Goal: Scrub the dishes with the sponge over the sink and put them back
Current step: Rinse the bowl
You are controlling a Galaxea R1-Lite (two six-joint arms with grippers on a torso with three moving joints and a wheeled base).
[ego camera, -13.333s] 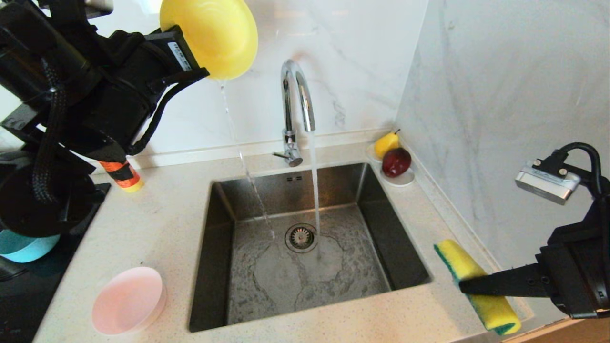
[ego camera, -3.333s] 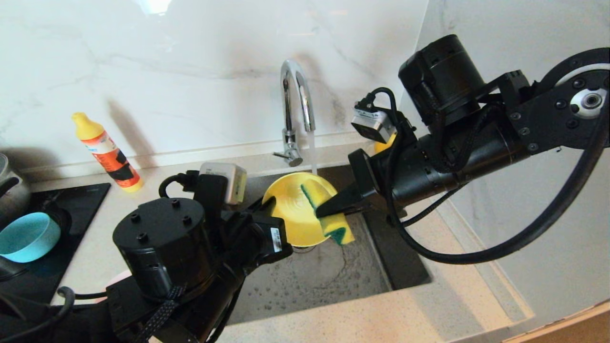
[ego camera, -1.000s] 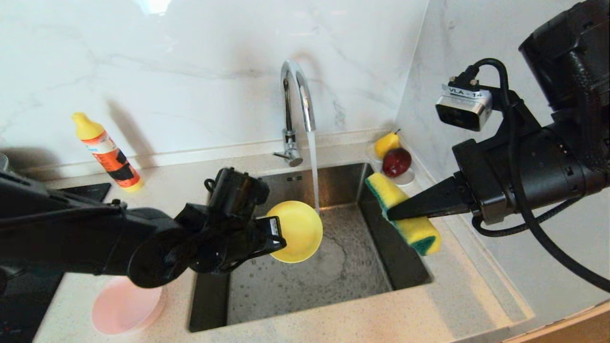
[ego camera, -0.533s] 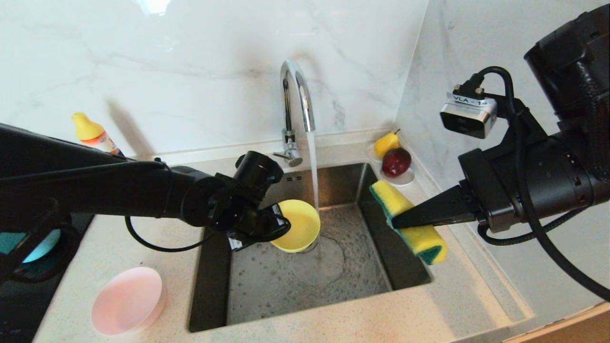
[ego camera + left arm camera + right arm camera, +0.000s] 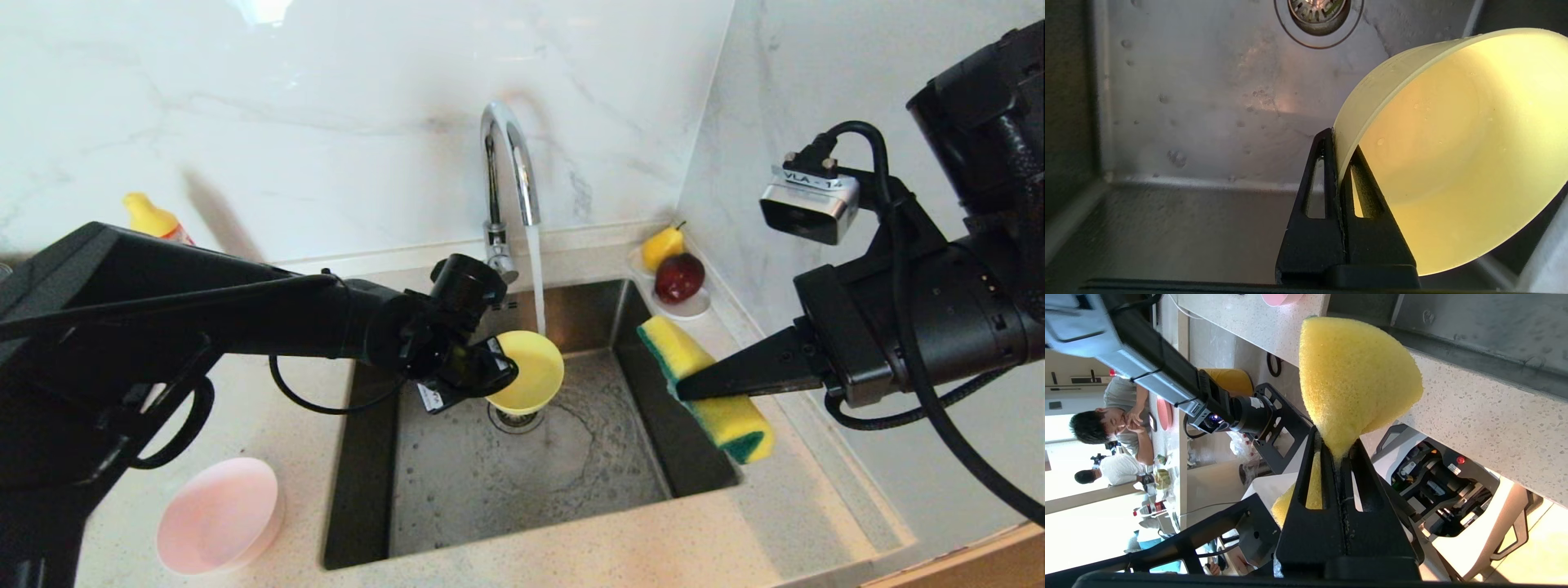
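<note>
The left gripper (image 5: 500, 377) pinches the rim of the yellow bowl (image 5: 529, 371) over the sink (image 5: 653, 425), just above the drain (image 5: 516, 417) and at the foot of the tap's (image 5: 508, 175) stream, the bowl tipped with its opening facing up and toward the back wall. The right gripper (image 5: 694, 388) is clamped across the middle of the sponge (image 5: 709, 384) over the sink's right edge, the sponge's long axis running from the back wall toward the robot, green layer to the left. The left wrist view alone shows droplets inside the bowl (image 5: 1453, 151) and the fingers (image 5: 1327, 171) astride its wall; only the head view shows the pink bowl (image 5: 219, 514) whole on the counter (image 5: 269, 408).
</note>
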